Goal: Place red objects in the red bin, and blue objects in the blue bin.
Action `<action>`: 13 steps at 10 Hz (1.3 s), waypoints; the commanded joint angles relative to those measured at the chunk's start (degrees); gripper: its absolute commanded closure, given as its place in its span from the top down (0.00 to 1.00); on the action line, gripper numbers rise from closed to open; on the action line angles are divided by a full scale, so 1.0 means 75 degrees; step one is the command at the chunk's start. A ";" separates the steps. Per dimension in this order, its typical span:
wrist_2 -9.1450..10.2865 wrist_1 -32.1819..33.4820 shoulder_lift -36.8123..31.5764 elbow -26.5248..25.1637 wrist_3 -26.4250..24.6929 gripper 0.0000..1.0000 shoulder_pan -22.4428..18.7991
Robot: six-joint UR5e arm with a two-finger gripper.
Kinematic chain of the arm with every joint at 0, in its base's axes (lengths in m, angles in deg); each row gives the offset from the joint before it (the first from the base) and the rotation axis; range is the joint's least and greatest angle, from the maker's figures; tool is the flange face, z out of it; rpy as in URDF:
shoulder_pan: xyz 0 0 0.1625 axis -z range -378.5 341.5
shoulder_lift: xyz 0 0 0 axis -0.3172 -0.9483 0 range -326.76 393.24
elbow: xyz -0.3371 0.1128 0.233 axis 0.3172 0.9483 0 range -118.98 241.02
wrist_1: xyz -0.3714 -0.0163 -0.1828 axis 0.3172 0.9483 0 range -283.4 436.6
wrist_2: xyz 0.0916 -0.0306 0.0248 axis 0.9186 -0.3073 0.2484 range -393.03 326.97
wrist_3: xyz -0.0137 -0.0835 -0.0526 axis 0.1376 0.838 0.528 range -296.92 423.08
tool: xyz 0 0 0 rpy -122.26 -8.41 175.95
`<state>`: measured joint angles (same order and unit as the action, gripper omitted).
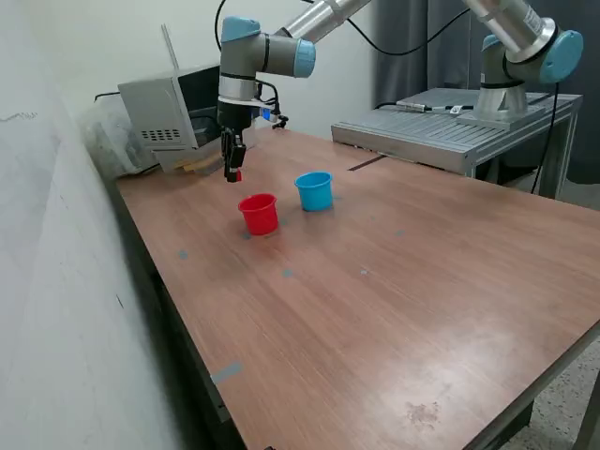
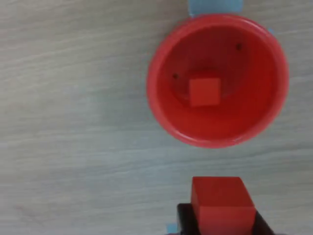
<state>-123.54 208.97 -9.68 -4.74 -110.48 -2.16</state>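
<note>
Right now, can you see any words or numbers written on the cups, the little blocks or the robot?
None: no words or numbers show on the red cup, the blue cup, the red cubes or the robot arm. The grey box shows only vent slots.

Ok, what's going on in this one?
A single arm is sorting small cubes into cups on a wooden table. Its pincer holds a red cube in the air, close to the red cup but not yet over it. The wrist view shows another red cube already lying at the bottom of that cup. The blue cup stands just beside it; what it holds cannot be seen. No blue cubes are visible.
</note>
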 commanded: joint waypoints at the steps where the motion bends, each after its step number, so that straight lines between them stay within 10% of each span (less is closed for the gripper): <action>1: 0.0045 -0.0001 0.0005 -0.0138 0.0067 0.00 0.0119; 13: 0.0068 0.0011 -0.0054 -0.0677 0.0056 0.00 -0.0010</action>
<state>-123.07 209.05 -10.05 -9.66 -110.06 -2.08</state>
